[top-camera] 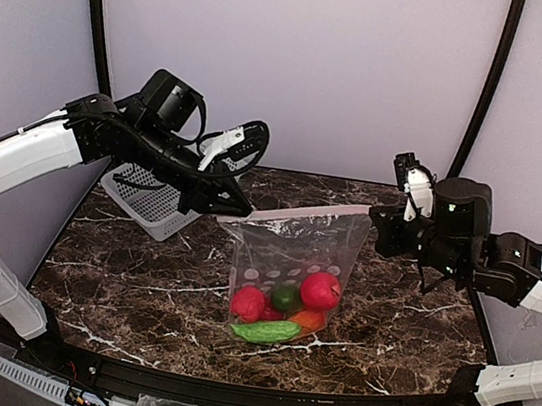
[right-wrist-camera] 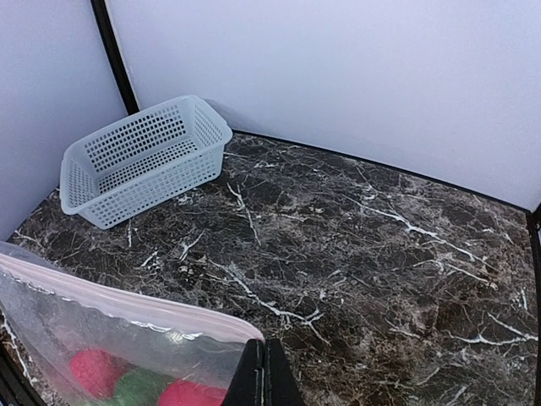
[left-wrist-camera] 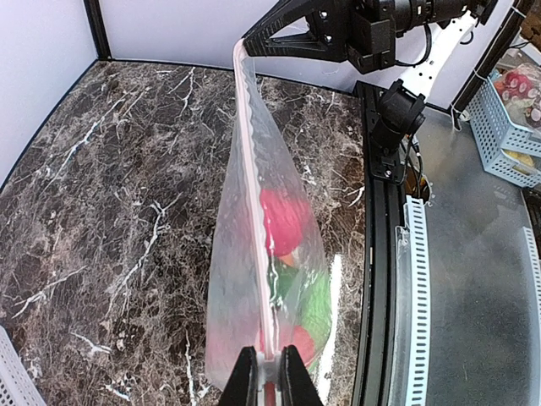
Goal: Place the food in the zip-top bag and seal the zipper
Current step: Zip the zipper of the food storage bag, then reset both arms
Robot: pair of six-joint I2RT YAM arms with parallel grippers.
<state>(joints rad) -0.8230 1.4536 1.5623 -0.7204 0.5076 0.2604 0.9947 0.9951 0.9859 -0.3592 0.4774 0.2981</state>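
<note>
The zip-top bag (top-camera: 289, 256) hangs upright over the table, stretched between both grippers. The food lies at its bottom: two red round pieces (top-camera: 320, 291), a green piece (top-camera: 286, 297), a cucumber-like piece (top-camera: 265, 331) and an orange piece (top-camera: 308, 319). My left gripper (top-camera: 232, 214) holds the bag's left top corner. In the left wrist view its jaws (left-wrist-camera: 271, 376) are shut on the white slider tab (left-wrist-camera: 272, 370) of the pink zipper (left-wrist-camera: 252, 169). My right gripper (top-camera: 378, 218) is shut on the right top corner (right-wrist-camera: 265, 372), where the zipper (right-wrist-camera: 127, 304) ends.
A white lattice basket (top-camera: 150, 201) (right-wrist-camera: 144, 156) stands at the table's back left, behind my left arm. A blue basket (left-wrist-camera: 507, 127) with small items sits off the table beyond the front rail (left-wrist-camera: 414, 279).
</note>
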